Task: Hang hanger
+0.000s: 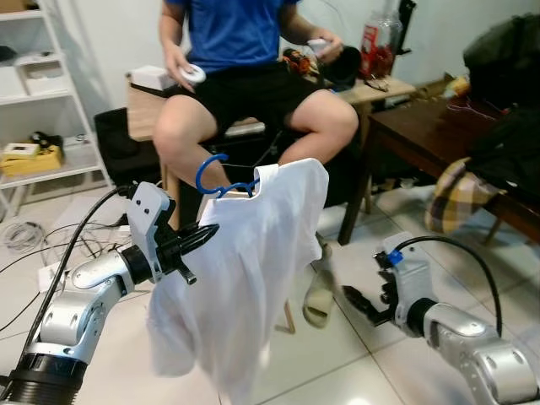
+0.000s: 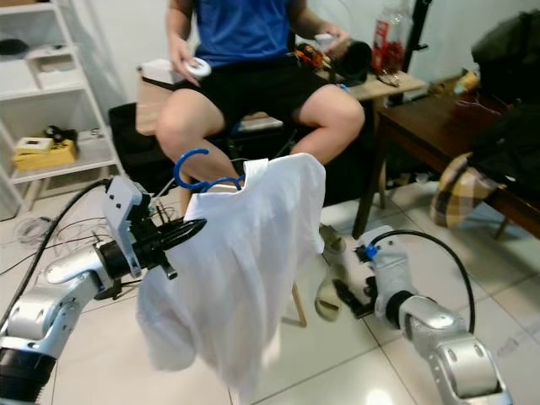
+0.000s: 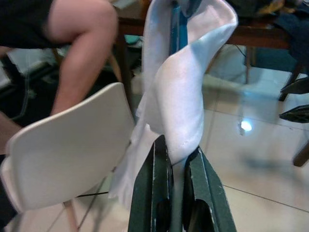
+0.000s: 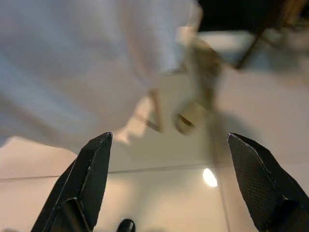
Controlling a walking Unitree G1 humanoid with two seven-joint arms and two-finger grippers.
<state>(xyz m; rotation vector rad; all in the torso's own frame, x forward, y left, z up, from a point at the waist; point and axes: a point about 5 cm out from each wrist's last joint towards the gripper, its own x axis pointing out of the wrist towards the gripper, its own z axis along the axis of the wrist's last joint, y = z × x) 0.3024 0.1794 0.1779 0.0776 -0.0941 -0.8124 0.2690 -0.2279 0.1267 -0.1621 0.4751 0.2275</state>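
Currently pinching white shirt (image 1: 245,261) on blue hanger (image 1: 221,181) with left gripper (image 1: 202,236), hook at 12 o'clock; right gripper (image 1: 359,302) spread, idling at 4 o'clock.

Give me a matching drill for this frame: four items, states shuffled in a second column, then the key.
Items:
1. left gripper
2. right gripper
3. hanger hook
4. white shirt

States:
A. blue, sticking out above the collar
B. open, low over the tiled floor
C. draped on the hanger, hanging down
D. shut on the shirt's fabric

Pairs: 1-D, 2-B, 3-A, 4-C
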